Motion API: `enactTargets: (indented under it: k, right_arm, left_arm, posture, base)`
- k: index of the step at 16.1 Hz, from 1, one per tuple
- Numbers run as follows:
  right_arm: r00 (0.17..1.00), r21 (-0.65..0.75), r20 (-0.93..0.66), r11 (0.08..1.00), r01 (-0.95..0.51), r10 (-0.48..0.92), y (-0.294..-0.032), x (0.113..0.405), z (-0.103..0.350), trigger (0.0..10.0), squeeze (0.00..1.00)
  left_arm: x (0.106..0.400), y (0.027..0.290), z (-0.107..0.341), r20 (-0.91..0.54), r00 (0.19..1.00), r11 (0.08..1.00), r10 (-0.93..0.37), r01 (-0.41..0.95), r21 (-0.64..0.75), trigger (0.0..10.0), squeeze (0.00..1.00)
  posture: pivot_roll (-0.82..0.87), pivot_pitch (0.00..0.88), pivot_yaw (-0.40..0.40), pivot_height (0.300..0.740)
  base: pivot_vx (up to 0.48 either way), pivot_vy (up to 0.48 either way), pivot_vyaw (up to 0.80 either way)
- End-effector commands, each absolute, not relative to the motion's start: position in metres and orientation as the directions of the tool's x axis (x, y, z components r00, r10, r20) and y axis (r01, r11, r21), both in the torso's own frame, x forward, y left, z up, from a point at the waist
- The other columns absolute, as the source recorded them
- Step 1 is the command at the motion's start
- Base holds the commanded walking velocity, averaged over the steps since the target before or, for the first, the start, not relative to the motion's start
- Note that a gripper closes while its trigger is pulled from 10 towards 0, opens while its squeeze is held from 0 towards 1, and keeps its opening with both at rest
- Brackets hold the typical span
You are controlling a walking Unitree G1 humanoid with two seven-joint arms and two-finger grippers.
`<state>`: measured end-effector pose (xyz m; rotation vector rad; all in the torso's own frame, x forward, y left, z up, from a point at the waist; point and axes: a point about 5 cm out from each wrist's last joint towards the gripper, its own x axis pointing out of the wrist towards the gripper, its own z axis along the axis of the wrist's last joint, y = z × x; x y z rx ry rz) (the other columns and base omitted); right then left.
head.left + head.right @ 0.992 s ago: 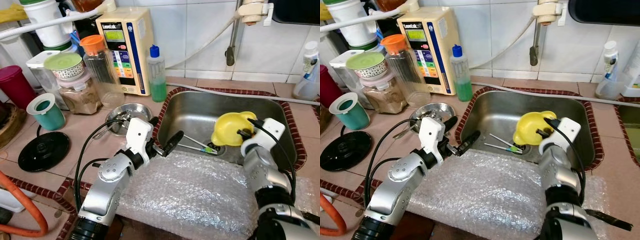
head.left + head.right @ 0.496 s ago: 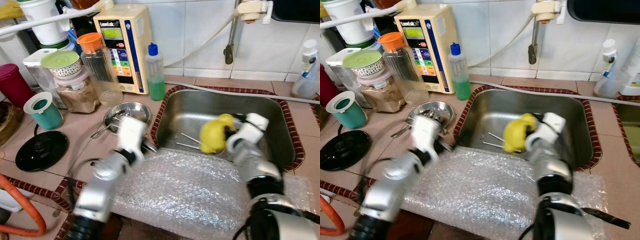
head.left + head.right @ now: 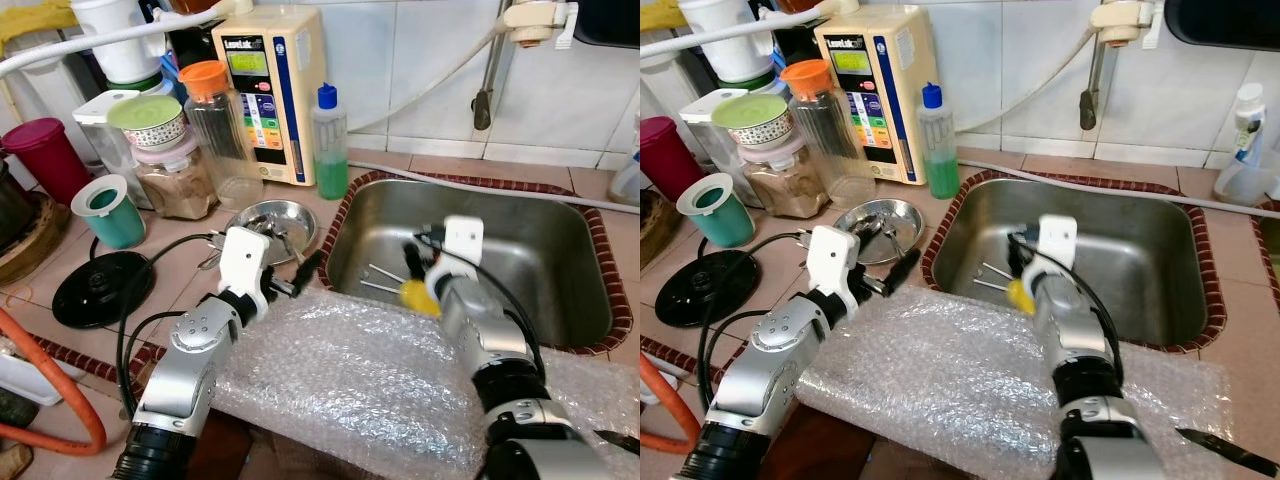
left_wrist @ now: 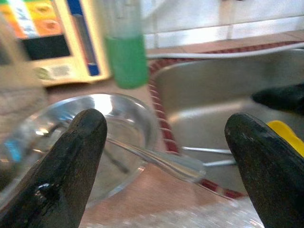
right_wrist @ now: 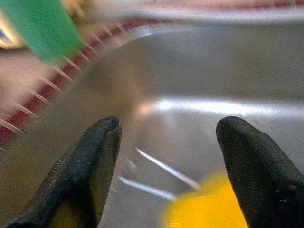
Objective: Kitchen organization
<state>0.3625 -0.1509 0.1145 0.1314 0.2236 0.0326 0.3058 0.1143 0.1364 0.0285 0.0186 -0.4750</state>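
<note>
right gripper (image 5: 166, 171): fingers apart over sink (image 3: 560, 250), centre frame; yellow piece (image 3: 418, 296) lies below the fingers, toward the right one.
left gripper (image 4: 171, 156): fingers apart (idle beside steel bowl (image 3: 270, 222)).

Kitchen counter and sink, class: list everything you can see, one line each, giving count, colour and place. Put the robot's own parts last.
Sink: one, steel, right of the counter.
Thin utensils: two, silvery, on the sink floor.
Yellow object: one, at the sink's near edge by the right tool.
Bubble wrap: one sheet, clear, along the front edge.
Steel bowl: one, left of the sink, utensils inside.
Soap bottle: one, green with a blue cap, behind the sink corner.
Water purifier: one, cream, against the wall.
Jar: one, clear with an orange lid.
Cup: one, teal, far left.
Round lid: one, black, front left.
Left tool: one, black, open, near the bowl.
Right tool: one, black, open, over the sink.
</note>
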Motion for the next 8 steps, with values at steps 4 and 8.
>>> enactTargets:
  k: [4,8]
  right_arm:
    - [0.981,0.231,-0.088,0.961,-0.15,0.174,-0.135,0.351,0.132,10.0,1.0]
    - [0.936,0.243,-0.031,0.911,-0.332,0.349,-0.115,0.323,0.141,10.0,1.0]
  left_arm:
    - [0.325,0.152,0.146,0.031,0.986,0.986,-0.165,0.165,0.006,10.0,1.0]
    - [0.33,0.169,0.136,-0.028,1.0,0.997,0.015,-0.017,-0.08,10.0,1.0]
  posture:
    - [0.06,0.0,0.136,0.74]
    - [0.04,0.0,0.132,0.74]
  base:
    - [0.0,0.0,0.0]
    - [0.0,0.0,0.0]
